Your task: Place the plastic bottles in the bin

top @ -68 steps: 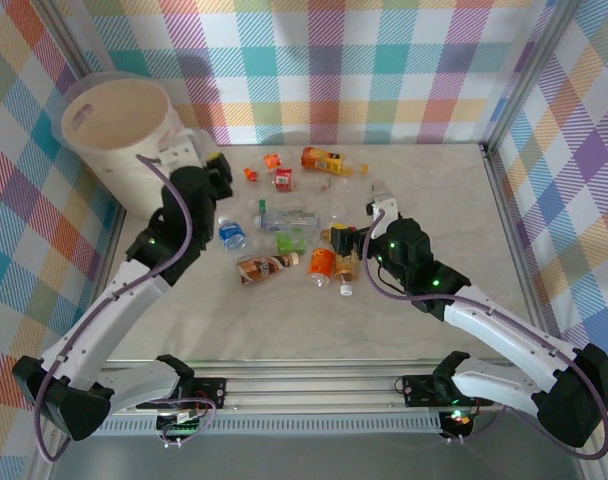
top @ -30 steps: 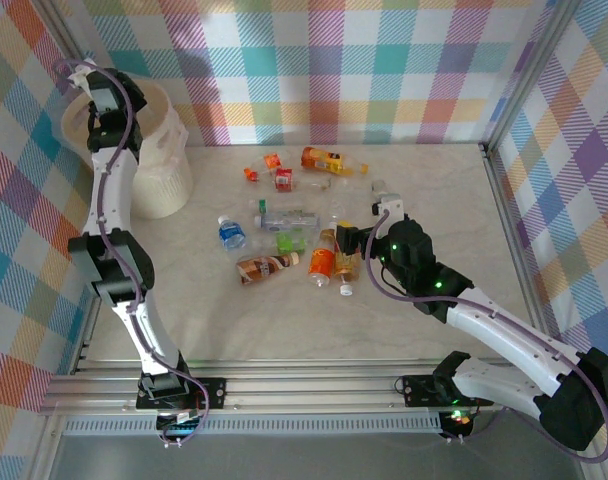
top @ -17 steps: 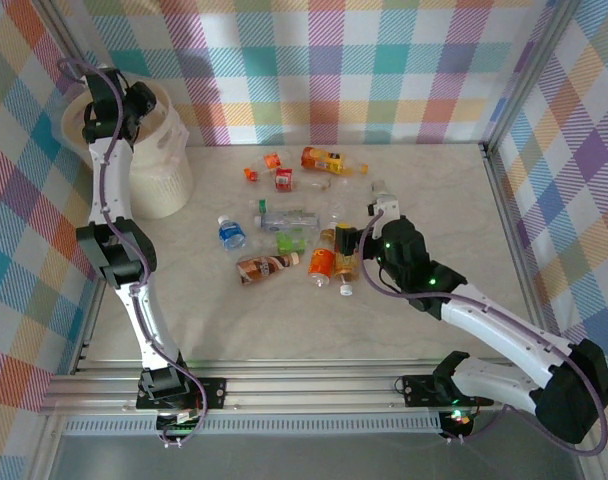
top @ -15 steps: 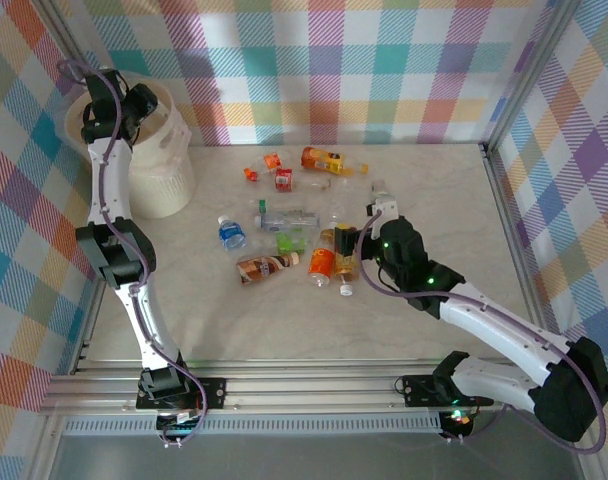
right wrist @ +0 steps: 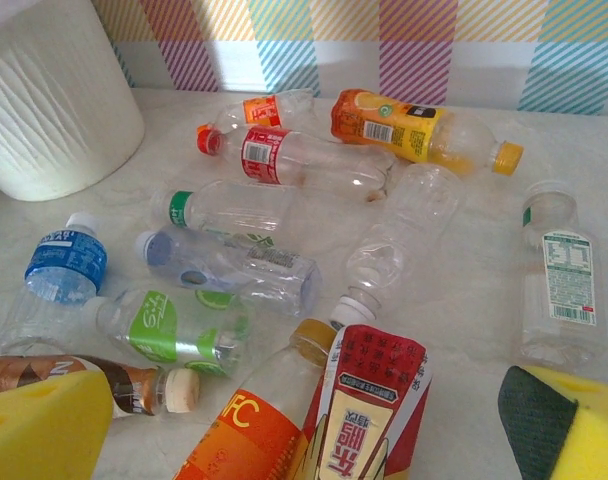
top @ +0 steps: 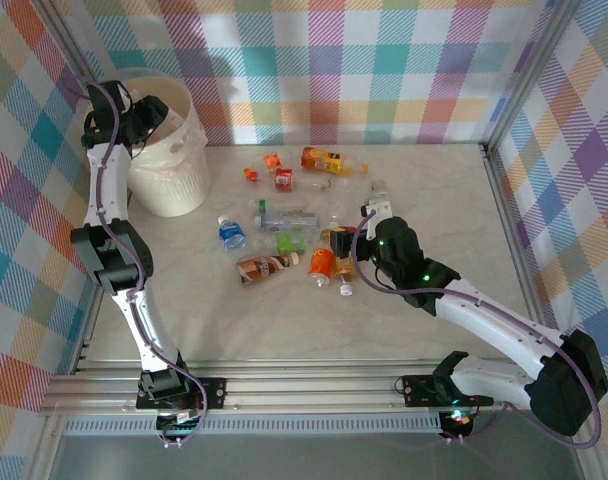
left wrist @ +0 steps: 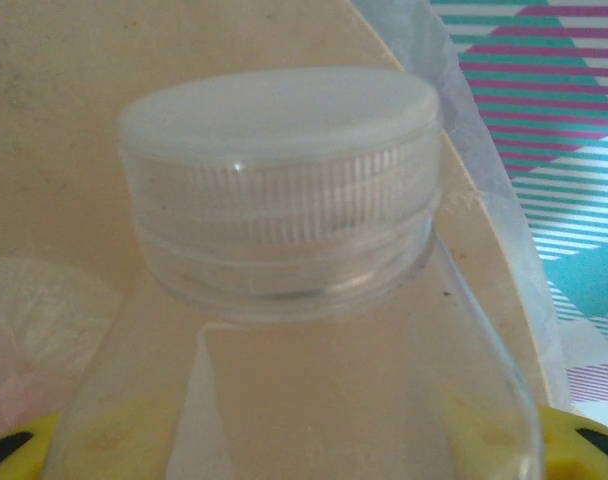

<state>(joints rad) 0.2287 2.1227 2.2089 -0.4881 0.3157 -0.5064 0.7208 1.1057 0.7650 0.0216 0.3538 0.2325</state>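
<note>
Left claw [left wrist: 294, 455] is clamped on a clear bottle [left wrist: 284, 330] with a whitish ribbed cap. Its yellow pads [left wrist: 574, 440] press in at both lower corners of the wrist view. Past the cap I see a cream wall, and the top view puts this claw up at the rim of the bin [top: 174, 175]. I can't quite tell whether the bottle is inside the rim or just over it. Right claw [right wrist: 304, 410] is spread wide and high over the table [top: 434, 180]. A red-labelled bottle [right wrist: 379, 400] and an orange bottle [right wrist: 244, 440] lie side by side between its pads. A brown bottle [right wrist: 114, 385] lies just beside the left pad. A green-labelled bottle [right wrist: 174, 325] is ahead-left, and a blue-labelled one [right wrist: 59, 265] is further left. A clear bottle with a white label [right wrist: 556, 280] lies ahead of the right pad.
</note>
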